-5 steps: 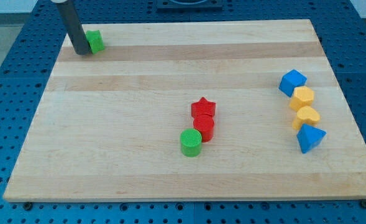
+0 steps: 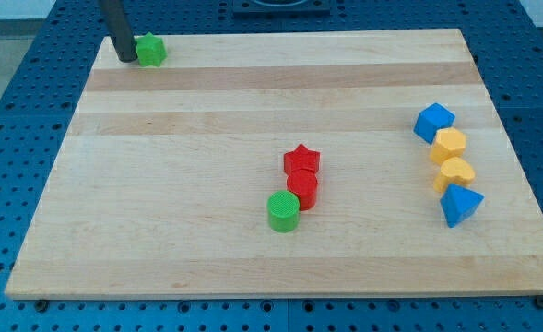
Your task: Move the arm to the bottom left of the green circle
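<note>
Two green blocks (image 2: 149,50) (eight total)

1. The board (image 2: 253,111) is pale wood, smooth, with visible grain bands.
2. The green cylinder (image 2: 283,211) looks matt plastic with a finely ridged top.
3. The rod (image 2: 120,32) is dark and matt.
</note>
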